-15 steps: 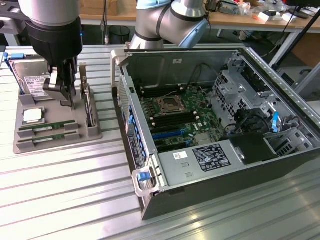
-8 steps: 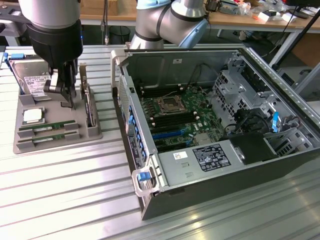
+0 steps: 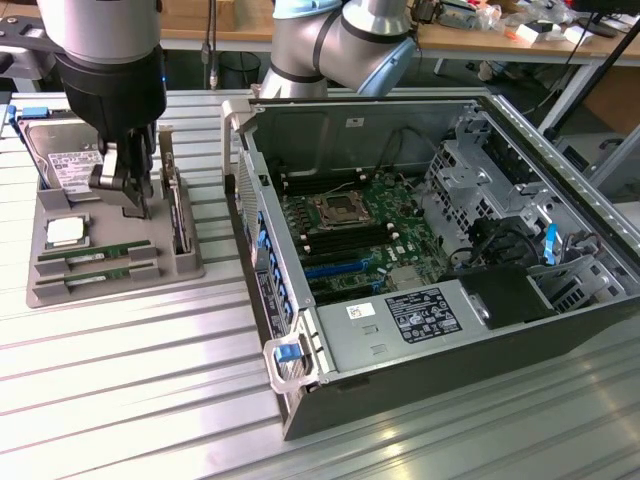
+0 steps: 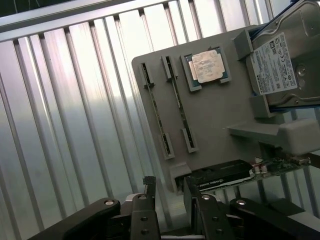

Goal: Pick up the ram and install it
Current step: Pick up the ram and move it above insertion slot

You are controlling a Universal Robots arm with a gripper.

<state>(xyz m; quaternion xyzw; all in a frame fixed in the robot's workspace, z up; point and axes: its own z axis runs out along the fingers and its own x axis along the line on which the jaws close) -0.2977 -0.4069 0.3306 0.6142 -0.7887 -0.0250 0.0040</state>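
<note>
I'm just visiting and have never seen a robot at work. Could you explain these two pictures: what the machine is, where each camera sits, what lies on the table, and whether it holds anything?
The machine is a single robot arm ending in a gripper, a clamp with two fingers. One picture comes from a camera standing off the arm. The other comes from a camera on the arm's wrist, looking past the gripper's fingers.

On the ribbed metal table lies a grey tray carrying computer parts:
- two ram sticks, thin green strips lying side by side
- a square silver processor chip
- a hard drive
- a taller card standing on edge

On the exterior view's right sits an open computer case. The gripper hovers above the tray with its fingers apart, holding nothing.
</note>
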